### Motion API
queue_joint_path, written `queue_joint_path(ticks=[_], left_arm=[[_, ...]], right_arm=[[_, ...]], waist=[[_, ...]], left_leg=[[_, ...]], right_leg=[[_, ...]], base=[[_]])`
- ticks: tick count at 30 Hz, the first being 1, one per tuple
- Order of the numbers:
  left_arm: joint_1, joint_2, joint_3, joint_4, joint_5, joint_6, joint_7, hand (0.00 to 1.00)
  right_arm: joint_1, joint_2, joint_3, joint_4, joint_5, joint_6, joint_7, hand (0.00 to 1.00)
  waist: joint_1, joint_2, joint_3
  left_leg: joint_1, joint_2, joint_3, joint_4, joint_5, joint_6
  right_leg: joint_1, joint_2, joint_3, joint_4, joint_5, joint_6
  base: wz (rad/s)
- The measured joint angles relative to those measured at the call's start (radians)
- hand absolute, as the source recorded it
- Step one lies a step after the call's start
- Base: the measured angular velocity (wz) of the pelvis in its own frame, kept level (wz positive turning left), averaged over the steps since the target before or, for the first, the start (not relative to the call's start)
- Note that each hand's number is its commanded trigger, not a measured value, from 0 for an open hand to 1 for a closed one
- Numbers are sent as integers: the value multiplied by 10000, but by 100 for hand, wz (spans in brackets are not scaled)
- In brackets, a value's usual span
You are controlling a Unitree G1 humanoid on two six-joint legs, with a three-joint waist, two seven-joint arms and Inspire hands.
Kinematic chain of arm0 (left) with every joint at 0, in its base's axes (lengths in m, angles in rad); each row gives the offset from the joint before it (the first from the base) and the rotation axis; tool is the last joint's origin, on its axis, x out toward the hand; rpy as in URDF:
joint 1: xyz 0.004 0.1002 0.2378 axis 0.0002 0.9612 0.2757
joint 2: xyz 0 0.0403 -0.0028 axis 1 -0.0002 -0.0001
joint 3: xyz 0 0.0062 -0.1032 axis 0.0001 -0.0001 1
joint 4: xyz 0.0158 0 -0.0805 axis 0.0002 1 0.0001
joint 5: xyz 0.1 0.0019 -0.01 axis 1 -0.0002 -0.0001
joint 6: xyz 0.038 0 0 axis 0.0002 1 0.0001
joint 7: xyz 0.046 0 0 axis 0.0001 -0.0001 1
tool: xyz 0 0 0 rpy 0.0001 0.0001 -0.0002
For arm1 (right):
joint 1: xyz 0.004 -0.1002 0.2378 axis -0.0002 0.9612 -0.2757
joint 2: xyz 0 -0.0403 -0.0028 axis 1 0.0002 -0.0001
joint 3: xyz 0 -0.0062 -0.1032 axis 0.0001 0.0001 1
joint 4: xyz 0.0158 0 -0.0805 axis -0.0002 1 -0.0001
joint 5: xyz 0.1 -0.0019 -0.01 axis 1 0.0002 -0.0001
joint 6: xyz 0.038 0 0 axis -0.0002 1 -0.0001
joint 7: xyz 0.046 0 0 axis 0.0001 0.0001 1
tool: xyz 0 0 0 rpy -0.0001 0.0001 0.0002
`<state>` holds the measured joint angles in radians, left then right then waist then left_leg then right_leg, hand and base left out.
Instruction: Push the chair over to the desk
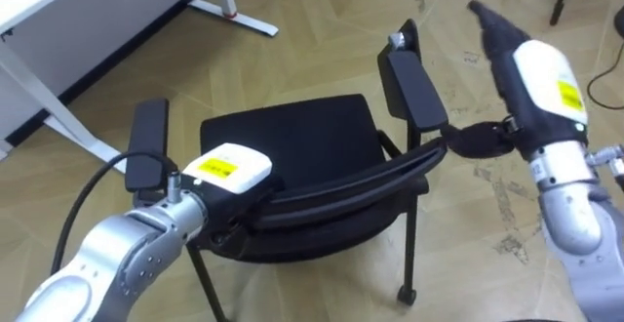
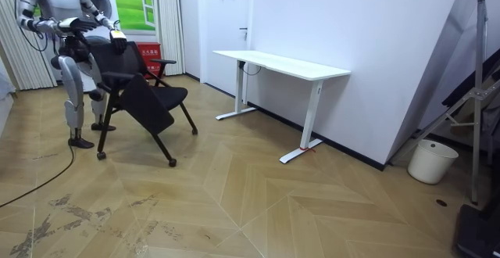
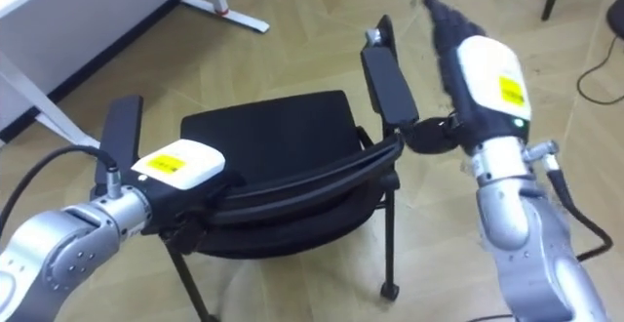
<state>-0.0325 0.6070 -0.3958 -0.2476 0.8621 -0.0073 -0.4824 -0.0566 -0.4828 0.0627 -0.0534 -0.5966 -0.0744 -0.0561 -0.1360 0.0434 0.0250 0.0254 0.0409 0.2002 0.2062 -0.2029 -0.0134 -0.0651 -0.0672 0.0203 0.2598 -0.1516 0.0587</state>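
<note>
Silver-grey, rounded shells cover the robot's forearms, and a black cable loops along the left one. The left hand (image 1: 226, 171) and the right hand (image 1: 542, 80) each wear a white back plate with a yellow label over black casing. The right hand's fingers (image 1: 490, 24) are dark grey.

A bare office-like room: white desk (image 2: 281, 64), black wheeled chair (image 2: 148, 105), herringbone wood floor (image 2: 273, 203), plain white walls (image 2: 375, 39), a door (image 2: 234, 31) and a waste bin (image 2: 431, 161).
</note>
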Motion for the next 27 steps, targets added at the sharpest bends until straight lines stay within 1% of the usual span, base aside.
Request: queue_joint_path(ticks=[1,2,3,5,8,11,17,19,21,22,24,26,27], left_arm=[[-64,34,0,-1,-39,-109,1,100],[-107,35,8,-2,-58,-223,24,100],[-121,35,8,-2,-65,-280,54,100],[-172,34,7,-2,-100,-500,127,100],[-186,40,9,-1,-252,-611,154,100],[-186,39,10,-1,-277,-732,207,100],[-192,74,10,181,-276,-867,305,100],[-192,68,9,281,-276,-883,393,100],[-215,56,9,373,-276,-881,404,100],[-227,48,9,470,-298,-904,402,100],[-245,48,9,553,-296,-940,385,100],[-251,49,10,667,-296,-974,401,100],[-258,50,14,686,-296,-982,409,100]], right_arm=[[-134,-249,70,-28,-25,0,281,0],[-247,-427,134,-67,-42,4,556,0],[-264,-474,158,-114,-47,5,692,0],[-260,-600,374,-393,-56,-4,1322,0],[-261,-599,517,-516,-61,-131,1966,0],[-262,-631,533,-623,-208,-136,2507,0],[-262,-804,744,-817,-797,-211,3434,0],[-264,-803,744,-818,-826,-212,3632,0],[-261,-853,744,-803,-523,-184,3951,0],[-249,-928,744,-772,-168,-140,4290,0],[-250,-1029,742,-771,437,-78,4823,0],[-250,-1071,741,-766,1458,4,5460,0],[-254,-1097,740,-773,1730,3,5620,0]], waist=[[57,-78,50],[125,-142,76],[199,-165,73],[331,-263,69],[412,-380,47],[577,-501,39],[584,-603,-18],[574,-603,-19],[545,-598,-17],[498,-599,-17],[491,-606,-15],[515,-617,-8],[522,-624,-6]], left_leg=[[20,1,2,-29,2,3],[20,1,1,-35,2,3],[22,1,3,-42,2,3],[29,8,-23,-48,2,2],[5,14,-114,-35,1,2],[7,17,-128,-31,1,2],[27,23,-223,5,-2,0],[51,23,-225,14,-4,1],[27,37,-320,182,-81,12],[53,52,-367,244,-117,15],[104,61,-367,303,-153,24],[178,61,-347,305,-156,28],[181,61,-342,305,-159,32]], right_leg=[[8,5,-3,-5,-2,0],[14,7,-8,-30,-3,2],[14,7,-8,-48,-3,2],[53,10,-42,-95,-3,1],[137,1,-162,-186,-2,1],[147,1,-188,-187,-2,0],[249,-5,-311,-197,-2,0],[281,-5,-316,-198,0,-2],[360,-5,-401,-195,0,-3],[437,-5,-458,-193,0,-3],[494,-5,-466,-178,0,-3],[474,-8,-503,-11,-3,2],[462,-8,-513,12,-4,4]], base=[[0],[0],[0],[3],[11],[1],[5],[4],[8],[9],[2],[-6],[-6]])
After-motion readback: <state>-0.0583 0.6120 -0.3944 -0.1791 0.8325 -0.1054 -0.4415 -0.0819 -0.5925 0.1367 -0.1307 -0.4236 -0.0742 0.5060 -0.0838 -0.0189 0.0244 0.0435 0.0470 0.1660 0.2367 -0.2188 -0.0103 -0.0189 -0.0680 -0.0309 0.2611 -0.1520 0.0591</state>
